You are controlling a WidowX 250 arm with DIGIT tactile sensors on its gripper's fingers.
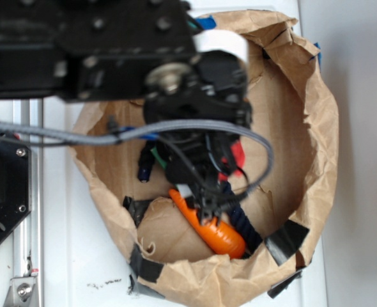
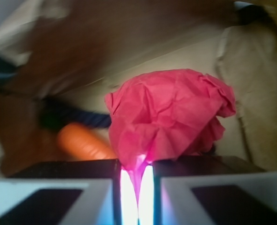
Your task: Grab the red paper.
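Wrist view puts the gripper (image 2: 136,187) nearest, its 2 pale fingers (image 2: 101,192) pressed almost together with a thin fold of the crumpled bright red paper wad (image 2: 169,115) pinched in the glowing slit between them. Most of the wad bulges free beyond the fingertips, so the hold looks to be on a single edge only. Just behind and left of it lies the smooth orange plastic carrot (image 2: 82,140), with a dark blue rope-like piece (image 2: 77,117) behind that, all on the floor of the brown paper bag (image 2: 251,84).

From the exterior view, the arm hangs over the bag and hides nearly all of the red paper (image 1: 238,153); the carrot (image 1: 217,233) sits toward the near rim (image 1: 207,281).

Judging from this, a straight, slow lift with steady squeeze seems best, since thin paper may tear or slip, and sideways drift could snag the carrot.
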